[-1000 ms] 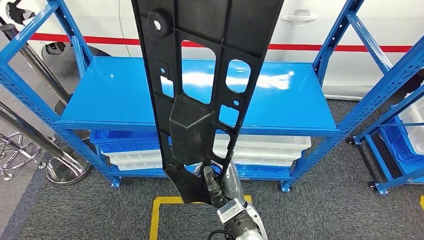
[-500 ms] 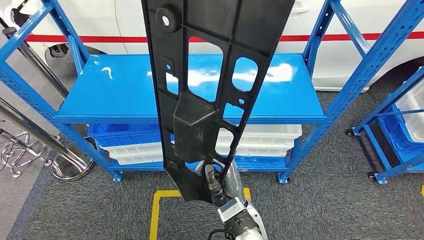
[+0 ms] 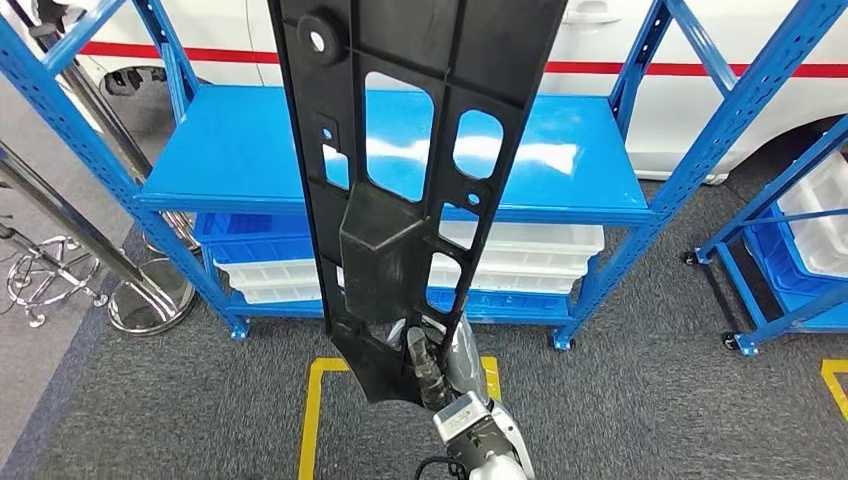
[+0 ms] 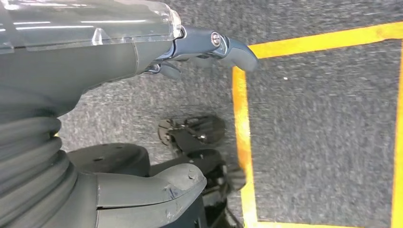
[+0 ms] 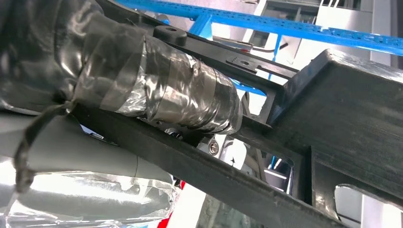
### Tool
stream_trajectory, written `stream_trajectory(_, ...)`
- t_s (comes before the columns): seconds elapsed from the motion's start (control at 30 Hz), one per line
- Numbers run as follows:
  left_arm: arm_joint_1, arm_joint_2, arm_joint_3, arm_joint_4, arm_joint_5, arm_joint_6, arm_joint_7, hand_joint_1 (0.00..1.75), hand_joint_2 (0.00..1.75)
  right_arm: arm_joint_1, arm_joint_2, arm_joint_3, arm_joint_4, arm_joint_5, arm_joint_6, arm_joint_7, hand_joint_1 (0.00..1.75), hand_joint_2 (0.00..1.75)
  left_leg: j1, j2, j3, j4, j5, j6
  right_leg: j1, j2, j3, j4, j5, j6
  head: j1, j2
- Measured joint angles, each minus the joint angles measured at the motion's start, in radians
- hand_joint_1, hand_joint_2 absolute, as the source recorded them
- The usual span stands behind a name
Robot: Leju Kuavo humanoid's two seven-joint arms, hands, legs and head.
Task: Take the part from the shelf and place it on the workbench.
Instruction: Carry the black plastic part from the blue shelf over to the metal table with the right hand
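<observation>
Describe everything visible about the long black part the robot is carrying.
The black part is a long, flat, matte panel that looks like moulded plastic, with raised ribs, several cut-out windows, a round boss near its top and a boxy raised block at mid-length. It stands nearly upright before the blue shelf, touching none of it. The right robot hand grips its lower end, a tape-wrapped finger across a rib.

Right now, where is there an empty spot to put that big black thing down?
The top blue shelf is bare from post to post. Under it, the white trays and blue bins crowd the lower level. The grey carpet near the yellow floor marking is open too. The right robot hand holds the black part.
</observation>
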Motion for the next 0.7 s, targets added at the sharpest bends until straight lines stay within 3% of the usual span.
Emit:
stream_trajectory(0.03,0.001,0.000,0.000,0.000,0.000,0.000,0.000,0.00,1.75,0.000,0.000,0.000,0.001,0.000,0.000,0.000,1.75,0.00,-0.001,0.001,-0.015,0.002,0.010,-0.001,-0.002,0.000,-0.005,0.053,-0.022,0.003,0.000,0.000)
stream_trajectory(0.07,0.001,0.000,0.000,0.000,0.000,0.000,0.000,0.00,1.75,0.000,0.000,-0.001,0.001,0.000,0.000,0.000,1.75,0.00,-0.001,0.001,-0.030,0.004,0.020,-0.002,-0.003,0.000,0.002,0.081,-0.021,0.005,0.000,0.000)
stream_trajectory(0.1,0.001,0.000,0.000,0.000,0.000,0.000,0.000,0.00,1.75,0.001,0.000,-0.001,0.002,0.000,0.000,0.000,1.75,0.00,-0.001,0.002,-0.046,0.006,0.030,-0.004,-0.004,0.000,0.027,0.075,-0.001,0.005,0.000,0.000)
stream_trajectory(0.17,0.001,0.000,0.000,0.000,-0.001,0.000,0.001,0.00,1.75,0.000,0.000,-0.002,0.002,0.000,0.000,0.001,1.75,0.00,-0.001,0.001,-0.069,0.010,0.048,-0.010,-0.005,0.001,0.124,-0.034,0.043,-0.002,0.000,0.000)
stream_trajectory(0.23,0.001,-0.001,0.000,0.000,-0.004,-0.001,0.004,0.00,1.75,0.000,0.000,-0.002,0.002,0.000,0.000,0.001,1.75,0.00,-0.002,0.000,-0.082,0.011,0.066,-0.021,0.000,0.002,0.225,-0.177,0.042,-0.014,0.000,0.000)
stream_trajectory(0.27,0.002,-0.001,-0.001,0.000,-0.006,-0.001,0.006,0.00,1.75,0.000,0.001,-0.002,0.002,-0.001,0.000,0.001,1.75,0.00,-0.001,0.000,-0.084,0.009,0.075,-0.027,0.004,0.002,0.251,-0.219,0.035,-0.019,-0.001,0.000)
stream_trajectory(0.33,0.004,-0.001,-0.001,0.000,-0.011,-0.001,0.011,0.00,1.75,0.003,0.001,-0.003,0.003,-0.002,-0.001,0.002,1.75,0.00,0.001,0.000,-0.087,0.000,0.095,-0.041,0.007,0.002,0.252,-0.244,0.044,-0.031,-0.001,0.000)
stream_trajectory(0.37,0.005,-0.001,-0.001,0.000,-0.014,-0.001,0.012,0.00,1.75,0.004,0.001,-0.004,0.003,-0.003,-0.002,0.003,1.75,0.00,0.002,-0.001,-0.092,0.001,0.090,-0.047,0.005,0.000,0.244,-0.248,0.056,-0.039,-0.001,0.000)
stream_trajectory(0.4,0.006,-0.001,-0.001,0.000,-0.018,-0.001,0.014,0.00,1.75,0.006,0.001,-0.005,0.003,-0.004,-0.002,0.004,1.75,0.00,0.002,-0.002,-0.101,0.016,0.066,-0.051,0.002,-0.002,0.233,-0.251,0.069,-0.048,-0.001,0.000)
stream_trajectory(0.5,0.010,0.001,-0.002,0.000,-0.026,0.001,0.015,0.00,1.75,0.015,0.002,-0.011,0.004,-0.005,-0.004,0.007,1.75,0.00,0.004,-0.004,-0.140,0.167,-0.084,-0.063,0.001,-0.007,0.189,-0.248,0.104,-0.065,-0.001,0.000)
stream_trajectory(0.57,0.011,0.002,-0.003,0.000,-0.028,0.002,0.015,0.00,1.75,0.021,0.002,-0.015,0.004,-0.006,-0.004,0.008,1.75,0.00,0.004,-0.004,-0.154,0.247,-0.134,-0.067,0.003,-0.008,0.171,-0.244,0.115,-0.066,-0.001,0.000)
stream_trajectory(0.7,0.010,0.002,-0.003,0.000,-0.029,0.003,0.015,0.00,1.75,0.024,0.002,-0.018,0.004,-0.006,-0.005,0.008,1.75,0.00,0.005,-0.004,-0.155,0.292,-0.131,-0.069,0.004,-0.009,0.153,-0.238,0.124,-0.065,-0.001,0.000)
